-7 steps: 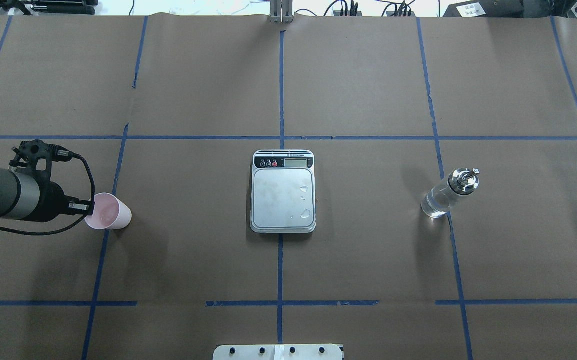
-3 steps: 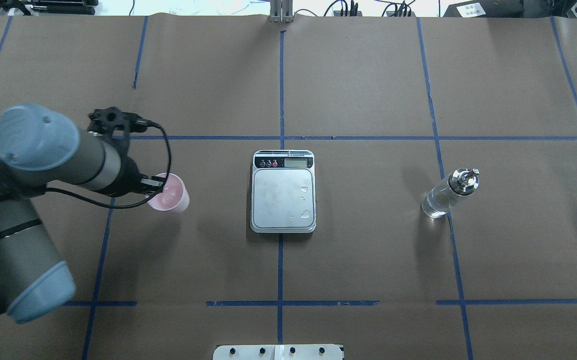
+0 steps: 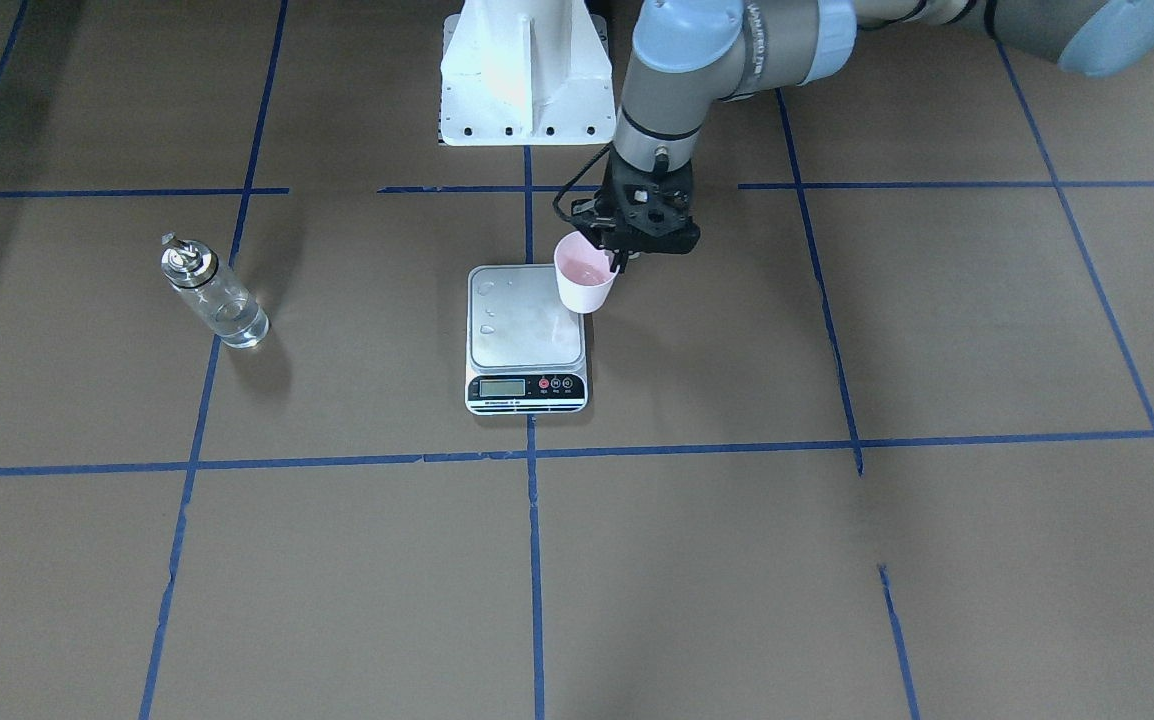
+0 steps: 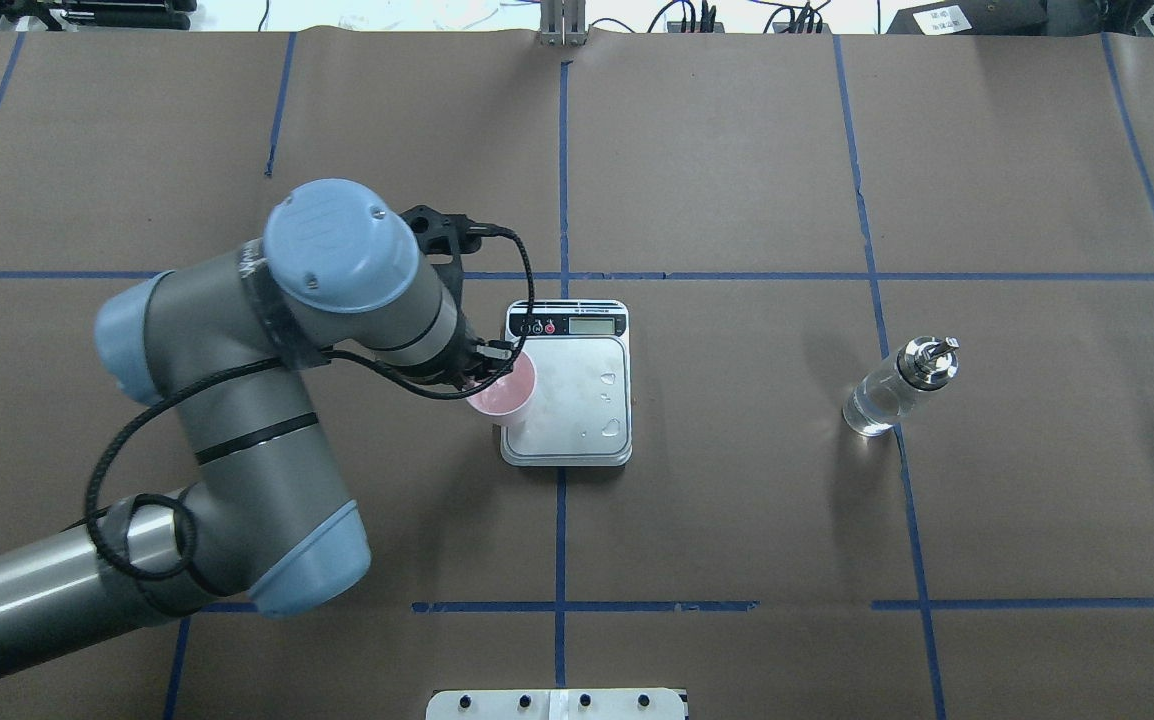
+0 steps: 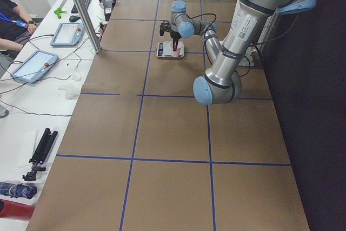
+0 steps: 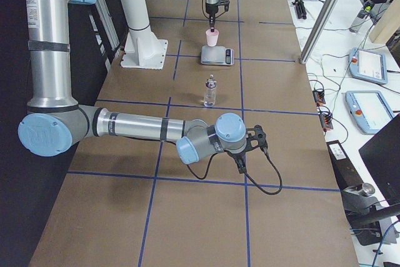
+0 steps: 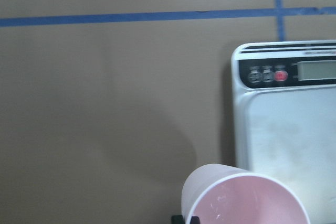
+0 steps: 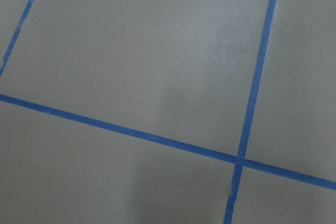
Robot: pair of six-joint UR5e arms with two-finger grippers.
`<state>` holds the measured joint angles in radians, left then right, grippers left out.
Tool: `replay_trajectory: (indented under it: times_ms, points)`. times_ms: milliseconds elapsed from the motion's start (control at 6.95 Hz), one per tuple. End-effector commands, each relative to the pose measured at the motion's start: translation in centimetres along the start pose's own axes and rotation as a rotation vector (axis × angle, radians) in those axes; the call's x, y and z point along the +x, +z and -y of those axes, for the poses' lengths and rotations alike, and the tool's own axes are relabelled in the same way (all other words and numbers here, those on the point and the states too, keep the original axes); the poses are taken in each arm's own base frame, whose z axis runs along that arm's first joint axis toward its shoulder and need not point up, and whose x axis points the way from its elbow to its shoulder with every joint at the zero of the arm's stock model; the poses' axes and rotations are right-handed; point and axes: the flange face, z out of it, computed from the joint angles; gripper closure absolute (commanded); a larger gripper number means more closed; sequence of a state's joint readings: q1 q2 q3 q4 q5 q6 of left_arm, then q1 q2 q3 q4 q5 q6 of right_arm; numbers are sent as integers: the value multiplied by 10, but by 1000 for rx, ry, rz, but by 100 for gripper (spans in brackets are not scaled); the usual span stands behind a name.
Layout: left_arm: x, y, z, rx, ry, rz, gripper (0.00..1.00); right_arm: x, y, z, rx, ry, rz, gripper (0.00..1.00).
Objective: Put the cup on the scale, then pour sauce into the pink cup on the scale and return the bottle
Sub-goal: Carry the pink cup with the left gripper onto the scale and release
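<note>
Holds the cup (image 4: 505, 392) by its rim in the left tool (image 4: 493, 372), closed down to a narrow pinch on the wall nearest the arm. Hangs it clear of the scale (image 4: 577, 405), above the platform edge that faces the bench's end on the robot's left. Only partly over the metal, judging by the left wrist view. Cannot tell how far the right tool (image 6: 241, 162) is open: shown only by the side camera, low over the bench near its other end.

Could go wrong by lowering from here: would likely land the base half off the platform edge, so tip the cup or leave it leaning and spoil the reading. Needs more travel toward the platform's middle first. Could also skid on release if set on the droplets (image 4: 613, 428) lying along the platform's far side. Might topple so light a cup on opening, should a finger catch the rim.

Leaves the bottle (image 4: 892, 395) upright, well apart from the scale toward the bench's right end, clear sauce (image 4: 872, 410) inside. Nothing standing between cup and platform; only blue tape lines (image 4: 561, 170) crossing the brown paper.
</note>
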<state>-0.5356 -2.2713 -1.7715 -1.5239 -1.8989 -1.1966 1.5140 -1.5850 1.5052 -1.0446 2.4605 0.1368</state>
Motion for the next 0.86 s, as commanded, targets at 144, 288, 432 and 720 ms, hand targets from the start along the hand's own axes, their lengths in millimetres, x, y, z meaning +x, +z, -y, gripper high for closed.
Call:
replay_trajectory:
  times_ms: [144,288,432,720]
  points:
    - [40,12,16,2,-4,-15,100,-1,-1,1,2,-1,0,0]
    - [41,17,17,-1,-5,-10,100,-1,-1,1,2,-3,0,0]
    - [41,17,17,-1,-2,-10,100,-1,-1,1,2,-3,0,0]
    - [40,21,18,3,4,-16,78,0,0,1,1,-2,-1,0]
